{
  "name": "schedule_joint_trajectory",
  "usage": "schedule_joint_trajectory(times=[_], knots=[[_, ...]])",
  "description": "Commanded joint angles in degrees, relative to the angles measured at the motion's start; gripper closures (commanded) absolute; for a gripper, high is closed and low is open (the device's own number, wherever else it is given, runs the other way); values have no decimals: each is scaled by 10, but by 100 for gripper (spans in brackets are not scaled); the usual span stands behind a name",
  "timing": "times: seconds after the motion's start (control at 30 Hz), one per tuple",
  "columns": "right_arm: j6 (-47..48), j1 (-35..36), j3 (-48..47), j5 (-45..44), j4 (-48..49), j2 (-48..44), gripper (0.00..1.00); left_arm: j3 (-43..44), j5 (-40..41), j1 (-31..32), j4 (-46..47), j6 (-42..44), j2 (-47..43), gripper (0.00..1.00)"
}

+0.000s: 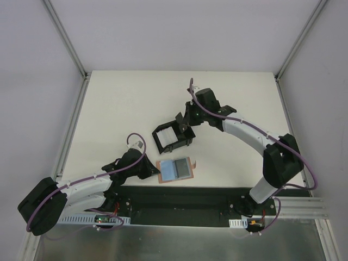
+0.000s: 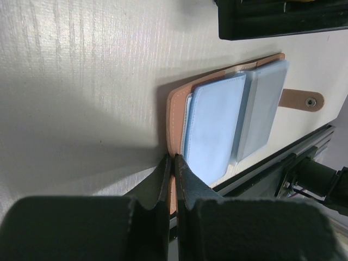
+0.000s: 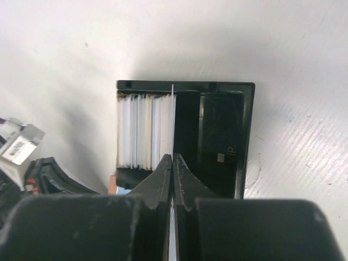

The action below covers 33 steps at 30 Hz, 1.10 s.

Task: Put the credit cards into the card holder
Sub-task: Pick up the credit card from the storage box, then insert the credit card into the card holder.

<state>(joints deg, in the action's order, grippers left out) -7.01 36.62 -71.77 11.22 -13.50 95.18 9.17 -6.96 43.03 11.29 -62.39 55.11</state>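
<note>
The tan card holder [image 1: 162, 175] lies open near the table's front edge. A light blue plastic sleeve and a grey plastic sleeve lie in it. In the left wrist view, the card holder [image 2: 175, 106] shows the blue sleeve [image 2: 215, 128], the grey sleeve [image 2: 263, 109] and a snap strap [image 2: 302, 100]. My left gripper [image 1: 154, 171] [image 2: 174, 161] is shut on the holder's tan edge. My right gripper [image 1: 182, 124] [image 3: 172, 159] is shut on a thin card [image 3: 172, 117], seen edge-on, upright over the black box.
The black box frame [image 1: 173, 137] [image 3: 247, 136] stands mid-table. It holds a stack of white cards [image 3: 142, 130] and a dark card marked VIP [image 3: 220, 138]. The black base strip [image 1: 179, 198] runs just in front of the card holder.
</note>
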Motion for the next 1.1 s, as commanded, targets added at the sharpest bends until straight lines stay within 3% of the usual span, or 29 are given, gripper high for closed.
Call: schedule_joint_trajectory(times=[0.0,0.13,0.43,0.5,0.63,0.77,1.07], knots=[[-19,-1,23,4,33,-67,99,-3,-4,-4,-7,9,-1,100],[-91,-4,85,40,86,-111,100,-6,-2,-4,-7,5,-7,100],[-396,8,332,53,286,-241,99,-13,-2,-4,-7,1,-17,100],[-391,23,377,56,334,-270,100,-13,-3,-4,-7,2,-14,100],[-352,63,427,38,322,-296,100,-13,-2,-4,-7,0,-13,100],[-325,96,450,38,334,-267,100,-12,-2,-4,-7,3,-10,100],[-339,141,497,27,470,-173,100,-13,-5,-4,-7,-3,-6,100]])
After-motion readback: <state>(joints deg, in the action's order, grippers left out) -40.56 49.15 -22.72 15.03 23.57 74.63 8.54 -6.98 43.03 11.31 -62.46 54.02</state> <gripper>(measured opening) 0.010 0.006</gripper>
